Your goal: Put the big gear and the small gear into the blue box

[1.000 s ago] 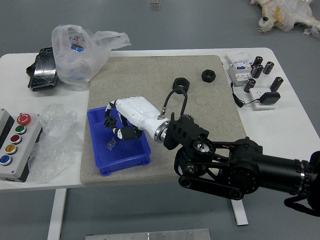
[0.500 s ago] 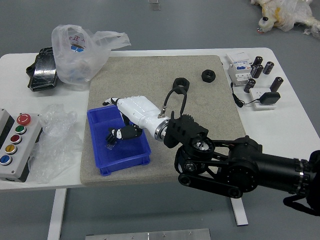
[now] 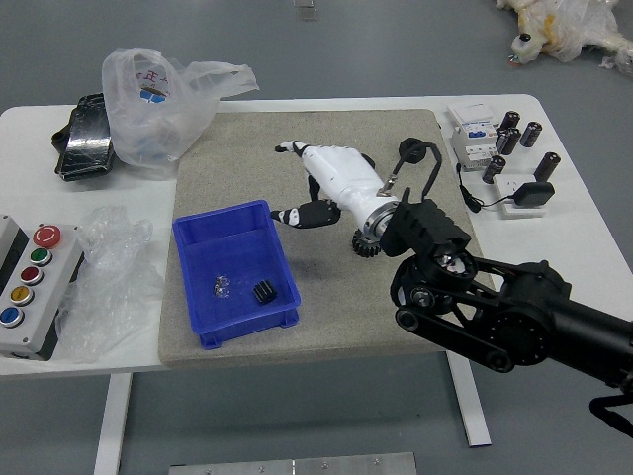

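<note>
Blue rectangular plastic box on grey mat. Small black toothed gear inside the box, toward its near right part; small clear item in there too, left of the gear. Big black toothed gear on mat, right of the box, partly covered by right hand. Hand white-backed, above mat to the box's upper right, fingers extended and apart, grasping nothing.

Smooth grey floor spans twelve o'clock, beyond the white table. One pale leg stands near seven; a strip, perhaps metal, crosses six.
</note>
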Motion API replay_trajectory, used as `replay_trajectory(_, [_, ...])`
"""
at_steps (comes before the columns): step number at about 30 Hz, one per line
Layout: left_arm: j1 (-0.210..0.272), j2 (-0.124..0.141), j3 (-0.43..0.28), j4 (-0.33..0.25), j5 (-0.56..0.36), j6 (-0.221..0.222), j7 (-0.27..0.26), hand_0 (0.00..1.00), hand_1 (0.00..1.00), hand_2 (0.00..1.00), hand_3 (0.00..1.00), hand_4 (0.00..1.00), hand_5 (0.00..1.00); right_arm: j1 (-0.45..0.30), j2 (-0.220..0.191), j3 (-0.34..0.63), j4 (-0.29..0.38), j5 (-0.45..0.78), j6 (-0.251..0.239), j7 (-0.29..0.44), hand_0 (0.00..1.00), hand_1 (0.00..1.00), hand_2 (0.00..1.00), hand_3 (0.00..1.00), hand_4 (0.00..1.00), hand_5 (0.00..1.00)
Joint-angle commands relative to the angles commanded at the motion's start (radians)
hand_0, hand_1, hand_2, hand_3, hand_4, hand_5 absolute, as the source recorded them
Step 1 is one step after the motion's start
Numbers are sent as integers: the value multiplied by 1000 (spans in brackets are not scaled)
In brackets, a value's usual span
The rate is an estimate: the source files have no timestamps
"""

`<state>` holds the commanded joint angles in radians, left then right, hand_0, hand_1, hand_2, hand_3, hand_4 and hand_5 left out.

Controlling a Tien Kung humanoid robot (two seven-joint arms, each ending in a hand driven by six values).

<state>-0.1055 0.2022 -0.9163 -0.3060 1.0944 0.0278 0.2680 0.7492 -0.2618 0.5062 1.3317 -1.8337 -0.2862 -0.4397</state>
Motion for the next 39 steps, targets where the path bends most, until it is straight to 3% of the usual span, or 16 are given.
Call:
replay_trajectory(4, [1, -2, 5, 1, -8, 2, -3, 637, 484, 514, 639, 653, 156, -78, -44, 89, -31, -4, 10, -3, 355, 645, 693, 798, 942, 378])
replay_trajectory(5, [1, -3, 6, 1, -10, 3, -3, 637, 484, 513, 639, 653, 156, -97, -48, 105, -36, -7, 17, -5, 459, 789, 836, 870, 949, 381])
replay_trajectory(11, [0, -4, 9, 2, -13, 4, -6, 637, 484, 513, 639, 653, 156, -160, -50, 125, -59, -6, 54, -7, 459, 789, 836, 870, 949, 381])
replay_trajectory(12, [-1, -4, 9, 2, -13, 3, -6, 637, 484, 513, 639, 653, 156, -165, -51, 125, -59, -5, 59, -7, 681, 828, 865, 883, 951, 380])
replay_trajectory(21, [-1, -4, 7, 2, -11, 3, -5, 637, 485, 513, 639, 653, 156, -170, -48, 72, -70, 28, 68, -12, 694, 827, 840, 871, 955, 385])
replay_trajectory(23, [-2, -4, 6, 2, -10, 3, -5, 637, 485, 513, 639, 653, 156, -161, -40, 46, -80, 38, 69, -11, 694, 827, 840, 871, 955, 385])
replay_trajectory(24, [-2, -5, 6, 2, -10, 3, -5, 637, 485, 513, 639, 654, 156, -155, -36, 33, -86, 44, 68, -11, 666, 803, 791, 831, 956, 385])
replay_trajectory(29, [-2, -5, 2, 2, -6, 2, -4, 637, 485, 513, 639, 654, 156, -129, -19, -29, -130, 71, 57, -5, 666, 803, 791, 831, 956, 385])
replay_trajectory(30, [-1, -5, 2, 1, -5, 2, -3, 637, 484, 513, 639, 654, 157, -125, -16, -38, -140, 76, 53, -3, 548, 713, 651, 689, 639, 172])
replay_trajectory(35, [-2, -5, 5, 1, -8, 2, -4, 637, 484, 513, 639, 654, 157, -112, -7, -71, -185, 94, 33, 10, 548, 713, 651, 689, 639, 172])
replay_trajectory(36, [-2, -4, 5, 1, -9, 2, -5, 637, 485, 513, 638, 654, 157, -111, -7, -75, -187, 96, 26, 14, 471, 547, 384, 495, 214, 2])
replay_trajectory(39, [-3, -4, 6, 2, -10, 2, -5, 637, 485, 513, 638, 654, 157, -109, -7, -85, -193, 94, 10, 20, 471, 547, 384, 495, 214, 2])
